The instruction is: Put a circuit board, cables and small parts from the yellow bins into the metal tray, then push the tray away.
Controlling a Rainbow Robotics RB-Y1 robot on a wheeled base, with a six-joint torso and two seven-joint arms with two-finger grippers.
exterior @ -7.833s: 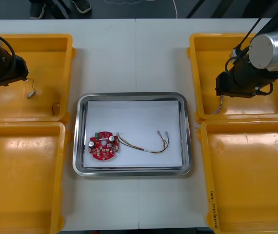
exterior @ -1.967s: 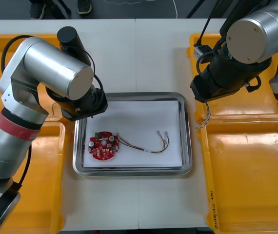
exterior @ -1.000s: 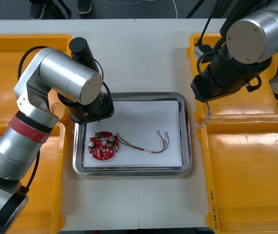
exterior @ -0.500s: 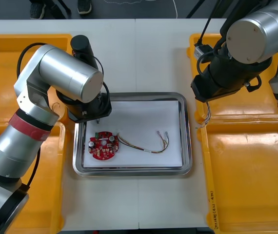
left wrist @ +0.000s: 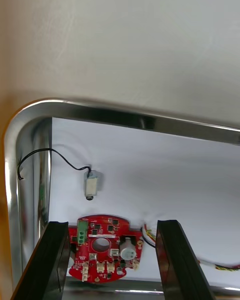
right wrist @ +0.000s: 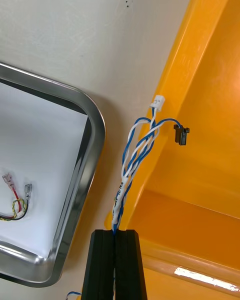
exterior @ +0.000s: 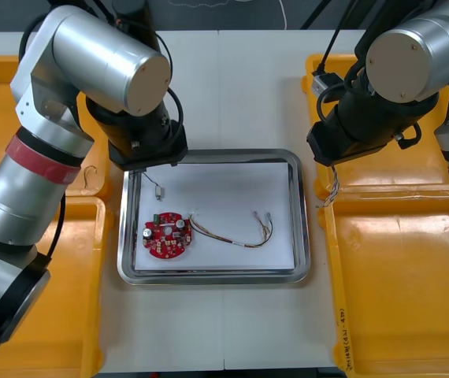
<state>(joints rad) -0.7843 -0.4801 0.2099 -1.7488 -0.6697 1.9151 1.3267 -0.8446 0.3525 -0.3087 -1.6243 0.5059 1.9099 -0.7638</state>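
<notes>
Hovering over the far-left corner of the tray (exterior: 304, 220), the left gripper (left wrist: 112, 224) has its fingers spread wide with nothing between them. A small part (left wrist: 90, 184) with a thin black wire lies on the white inside, just beside the board (exterior: 166, 234). The right gripper (right wrist: 116, 232) is pinching the blue-white cable (right wrist: 134, 155), which dangles between the tray and a right bin (right wrist: 210, 80).

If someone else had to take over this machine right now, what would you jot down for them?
Left gripper: open, above the metal tray's far left corner.
Right gripper: shut on the blue and white cable, between the tray and the right yellow bins.
In the tray: circuit board, red and yellow cable, small metal part.
Left to do: cable in, push tray away.
</notes>
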